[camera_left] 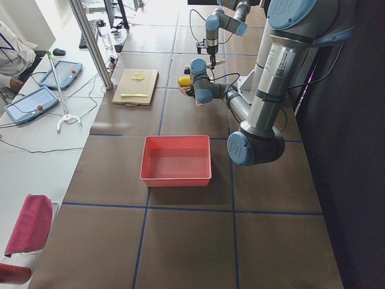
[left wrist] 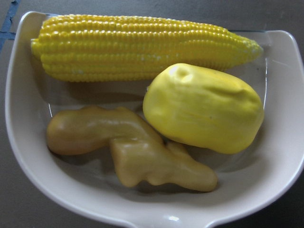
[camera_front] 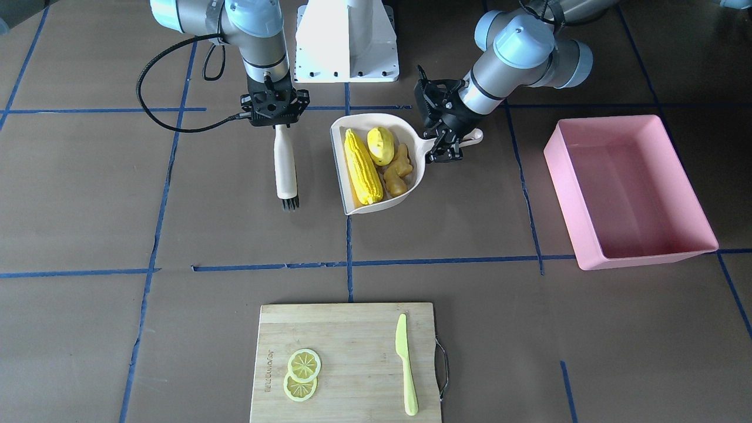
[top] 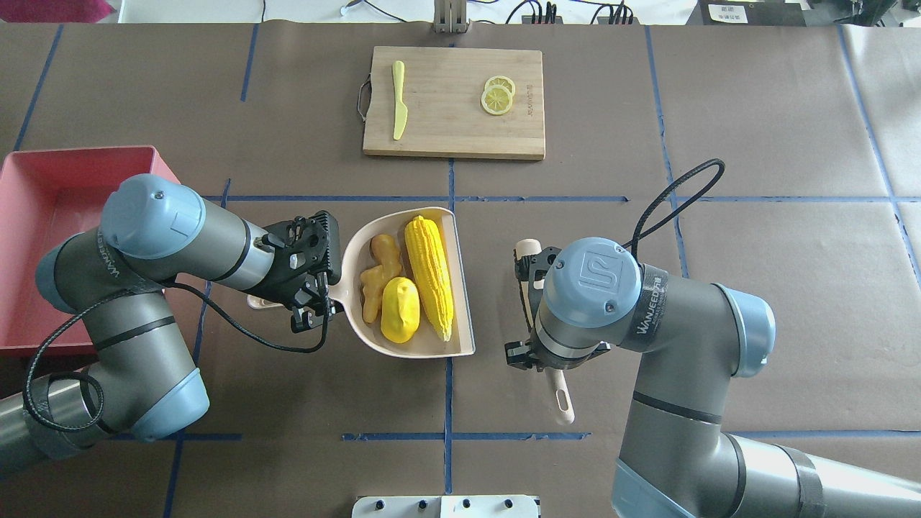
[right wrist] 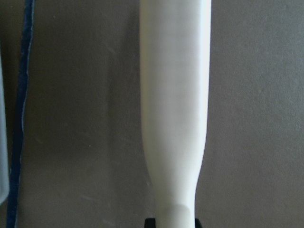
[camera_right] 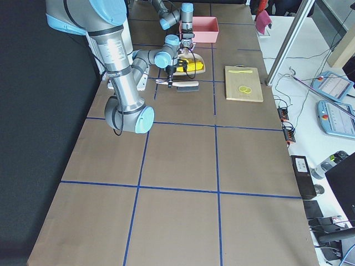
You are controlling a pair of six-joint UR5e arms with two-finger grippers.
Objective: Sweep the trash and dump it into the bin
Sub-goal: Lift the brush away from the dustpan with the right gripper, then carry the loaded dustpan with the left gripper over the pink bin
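Three toy foods, corn cob [camera_front: 362, 167], yellow lump [camera_front: 380, 145] and ginger root [camera_front: 398, 173], lying together inside cream dustpan [camera_front: 376, 207] above worktop [camera_front: 470, 223], left pincer [camera_front: 447, 143] pinching dustpan handle, pink bin [camera_front: 646, 255] well apart on robot's left side, right pincer [camera_front: 281, 120] clamped on brush [camera_front: 286, 167], brush just beside dustpan

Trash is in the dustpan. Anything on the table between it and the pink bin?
Nothing visible. Bare table lies between the dustpan and the bin; only the left gripper, on the pan's handle, sits on that side. The brush is on the far side.
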